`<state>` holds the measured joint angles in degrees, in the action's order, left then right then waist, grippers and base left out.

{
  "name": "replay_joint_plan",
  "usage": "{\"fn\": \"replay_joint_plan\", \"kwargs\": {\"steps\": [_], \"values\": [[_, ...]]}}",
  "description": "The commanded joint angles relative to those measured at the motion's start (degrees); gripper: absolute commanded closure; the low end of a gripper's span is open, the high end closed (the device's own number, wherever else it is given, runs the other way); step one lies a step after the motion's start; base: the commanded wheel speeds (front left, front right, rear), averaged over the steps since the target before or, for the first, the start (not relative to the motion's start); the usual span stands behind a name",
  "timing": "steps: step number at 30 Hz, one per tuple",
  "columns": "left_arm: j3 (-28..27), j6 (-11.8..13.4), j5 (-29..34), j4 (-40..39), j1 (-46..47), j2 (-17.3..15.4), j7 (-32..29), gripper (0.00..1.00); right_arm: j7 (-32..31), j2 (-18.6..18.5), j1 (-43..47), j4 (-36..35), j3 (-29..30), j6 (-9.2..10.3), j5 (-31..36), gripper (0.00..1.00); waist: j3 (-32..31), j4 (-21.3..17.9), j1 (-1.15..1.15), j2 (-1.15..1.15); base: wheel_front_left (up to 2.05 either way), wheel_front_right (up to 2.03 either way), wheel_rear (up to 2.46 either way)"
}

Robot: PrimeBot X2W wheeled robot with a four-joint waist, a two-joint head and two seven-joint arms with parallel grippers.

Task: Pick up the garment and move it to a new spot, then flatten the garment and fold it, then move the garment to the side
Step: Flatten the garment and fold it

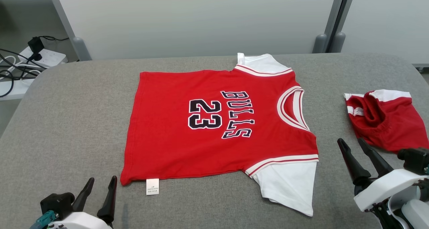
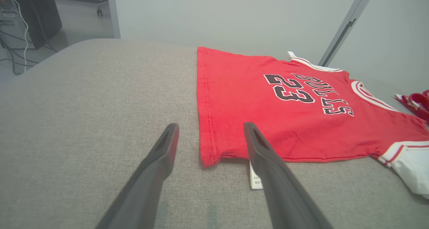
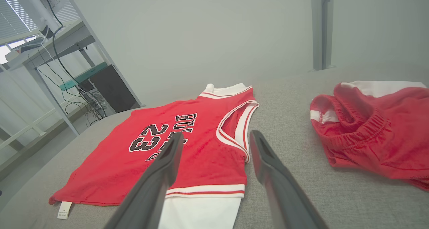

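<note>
flat red-and-white jersey [image 1: 201, 128] on grey bench [image 1: 67, 121]; left gripper [image 1: 103, 178], right gripper [image 1: 350, 140] spread empty, best pinching near-edge corners together.

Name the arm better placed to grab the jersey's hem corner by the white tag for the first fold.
Left. The open left gripper sits just short of that hem corner, fingers aimed at it. The right gripper, also open, is over by the white sleeve and the shorts.

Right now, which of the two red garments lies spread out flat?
The shirt printed BULLS 23, in the middle; the shorts on the robot's right lie bunched up.
</note>
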<state>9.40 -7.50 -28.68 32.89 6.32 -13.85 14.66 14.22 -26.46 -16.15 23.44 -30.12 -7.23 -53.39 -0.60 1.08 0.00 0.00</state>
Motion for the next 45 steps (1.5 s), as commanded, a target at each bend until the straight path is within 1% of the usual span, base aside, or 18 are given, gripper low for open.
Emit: {"fn": "replay_joint_plan", "kwargs": {"steps": [1, 9, 20, 27, 34, 40, 45], "values": [[-2.5, 0.0, 0.4, -1.5, 1.1, -1.4, 0.3, 0.00, 0.8, -0.7, 0.6, -0.5, 0.1, -0.25, 1.0, 0.00, -0.1, 0.0, 0.00, 0.00, 0.00, 0.00, 0.00], [-5.4, 0.0, 2.6, -3.3, -0.6, 0.5, 0.3, 0.00, 0.8, 2.7, 3.5, 0.1, 6.1, -0.25, 9.7, 0.00, -1.2, 0.2, 0.00, 0.00, 0.00, 0.00, 0.00], [-8.5, 0.0, 6.2, -6.4, -3.1, 3.2, 0.3, 0.00, 0.8, 7.2, 7.9, -0.4, 11.7, -0.25, 20.5, 0.00, -2.2, 1.0, 0.00, 0.00, 0.00, 0.00, 0.00], [-10.6, 0.0, 9.8, -9.0, -5.0, 5.8, 0.3, 0.00, 0.8, 11.4, 11.1, -3.1, 18.2, -0.25, 28.9, 0.00, -2.3, 1.2, 0.00, 0.00, 0.00, 0.00, 0.00], [-11.5, 0.0, 13.6, -12.4, -6.4, 7.1, 0.3, 0.00, 0.8, 16.0, 13.9, -6.5, 22.7, -0.25, 35.9, 0.00, -1.9, 1.3, 0.00, 0.00, 0.00, 0.00, 0.00], [-14.4, 0.0, 17.1, -15.2, -7.5, 9.1, 0.3, 0.00, 0.8, 18.7, 15.6, -8.2, 25.0, -0.25, 40.0, 0.00, -1.5, 1.4, 0.00, 0.00, 0.00, 0.00, 0.00], [-15.2, 0.0, 19.4, -16.4, -8.0, 10.0, 0.3, 0.00, 0.8, 19.5, 16.0, -8.5, 25.5, -0.25, 41.2, 0.00, -1.4, 1.5, 0.00, 0.00, 0.00, 0.00, 0.00]]}}
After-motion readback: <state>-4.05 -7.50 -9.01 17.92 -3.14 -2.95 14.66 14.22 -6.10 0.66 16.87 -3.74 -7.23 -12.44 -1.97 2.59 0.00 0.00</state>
